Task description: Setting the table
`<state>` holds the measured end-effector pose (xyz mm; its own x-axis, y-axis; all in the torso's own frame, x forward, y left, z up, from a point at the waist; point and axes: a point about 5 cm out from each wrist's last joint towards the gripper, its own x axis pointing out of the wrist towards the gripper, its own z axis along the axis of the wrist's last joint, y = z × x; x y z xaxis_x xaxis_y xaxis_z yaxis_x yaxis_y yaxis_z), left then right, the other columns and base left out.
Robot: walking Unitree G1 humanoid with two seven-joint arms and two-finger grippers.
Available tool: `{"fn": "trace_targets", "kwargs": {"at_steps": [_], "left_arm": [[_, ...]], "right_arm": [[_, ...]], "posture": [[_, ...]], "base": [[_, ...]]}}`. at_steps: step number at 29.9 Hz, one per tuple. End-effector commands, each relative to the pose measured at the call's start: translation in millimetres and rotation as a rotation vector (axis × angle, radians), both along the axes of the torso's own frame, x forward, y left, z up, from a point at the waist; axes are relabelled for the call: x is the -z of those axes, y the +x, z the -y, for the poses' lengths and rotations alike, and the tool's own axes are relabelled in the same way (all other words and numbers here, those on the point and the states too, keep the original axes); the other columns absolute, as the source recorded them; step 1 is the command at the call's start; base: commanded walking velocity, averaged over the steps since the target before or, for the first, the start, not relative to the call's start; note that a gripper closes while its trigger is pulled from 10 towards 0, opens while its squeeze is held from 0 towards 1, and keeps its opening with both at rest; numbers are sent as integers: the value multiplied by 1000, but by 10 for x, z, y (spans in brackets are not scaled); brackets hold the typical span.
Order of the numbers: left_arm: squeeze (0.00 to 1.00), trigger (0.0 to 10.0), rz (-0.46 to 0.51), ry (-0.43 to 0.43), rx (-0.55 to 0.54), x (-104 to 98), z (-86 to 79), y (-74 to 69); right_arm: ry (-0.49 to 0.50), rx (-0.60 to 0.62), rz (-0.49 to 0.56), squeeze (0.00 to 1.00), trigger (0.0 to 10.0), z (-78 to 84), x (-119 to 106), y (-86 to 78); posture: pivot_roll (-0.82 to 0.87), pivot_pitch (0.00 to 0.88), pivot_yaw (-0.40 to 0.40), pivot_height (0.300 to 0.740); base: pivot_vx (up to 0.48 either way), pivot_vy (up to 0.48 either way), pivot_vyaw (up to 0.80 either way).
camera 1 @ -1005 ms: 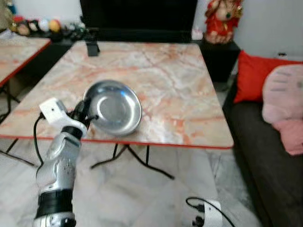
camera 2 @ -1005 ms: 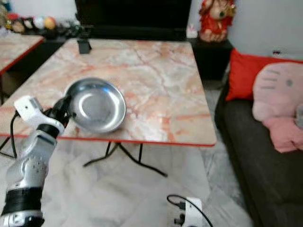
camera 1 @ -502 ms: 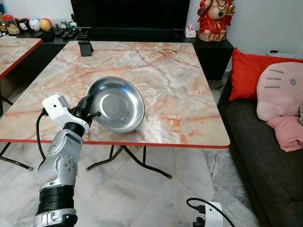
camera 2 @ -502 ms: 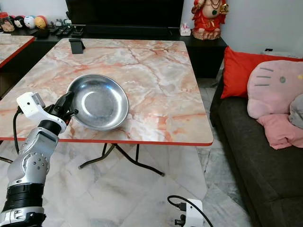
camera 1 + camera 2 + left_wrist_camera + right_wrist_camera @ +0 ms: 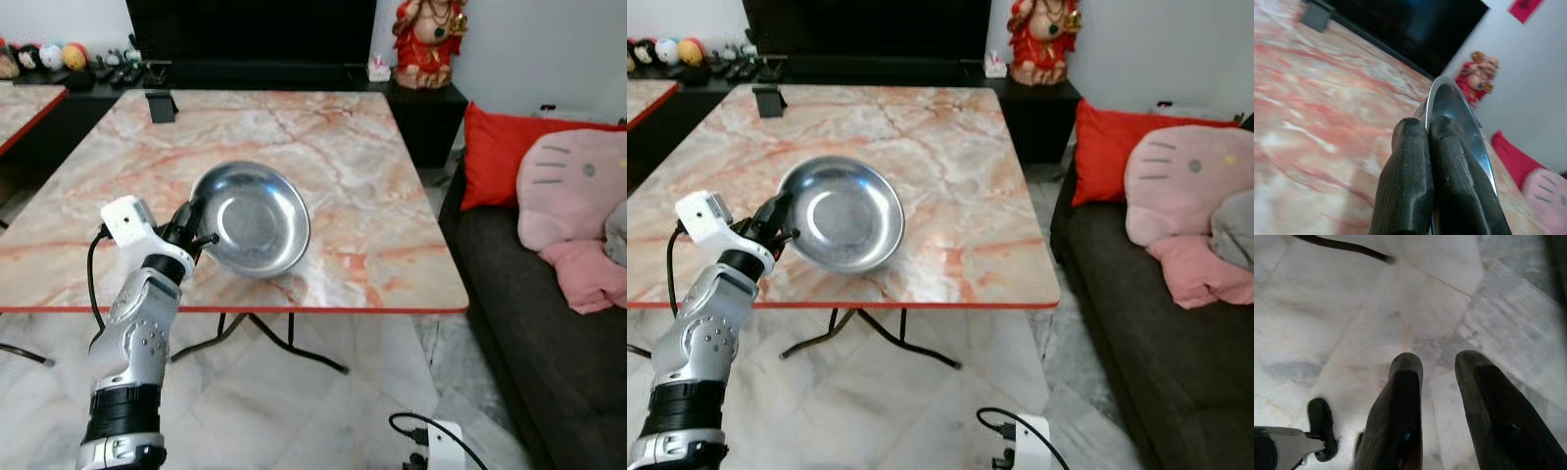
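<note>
Steel bowl (image 5: 253,217), one, rim pinched by left end effector (image 5: 200,231), right end effector (image 5: 1437,377) parted, two tables (image 5: 392,245).

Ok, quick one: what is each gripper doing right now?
Left gripper: closed on the rim of the steel bowl over the table.
Right gripper: open, holding nothing, hanging above the floor.

The left pincer (image 5: 196,227) covers the near rim of the steel bowl (image 5: 257,217). In the left wrist view the worktop (image 5: 1312,98) is smeared and soft. The pink cushion (image 5: 578,196) runs off the picture's edge, and the shelf trinkets (image 5: 49,56) are too small to identify.
</note>
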<state>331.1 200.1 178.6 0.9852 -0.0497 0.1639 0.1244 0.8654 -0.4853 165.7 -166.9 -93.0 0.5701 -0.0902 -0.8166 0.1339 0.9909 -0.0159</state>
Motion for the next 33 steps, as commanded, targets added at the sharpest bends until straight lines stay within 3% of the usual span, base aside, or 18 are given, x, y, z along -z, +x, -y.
{"fn": "trace_targets", "kwargs": {"at_steps": [1,15,33], "left_arm": [[0,10000,34,12,-2,-89,-16,0],[0,10000,38,5,-14,-113,-13,5],[0,10000,-198,-170,-81,195,-223,-146]], "right_arm": [[-1,-1,13,0,10000,0,-10,18],[0,-2,11,0,10000,2,-10,20],[2,-12,3,0,10000,6,-10,24]], "posture": [[52,0,-23,740],[53,0,-28,740],[59,0,-33,740]], "base": [[274,0,0],[135,0,0],[0,0,0]]}}
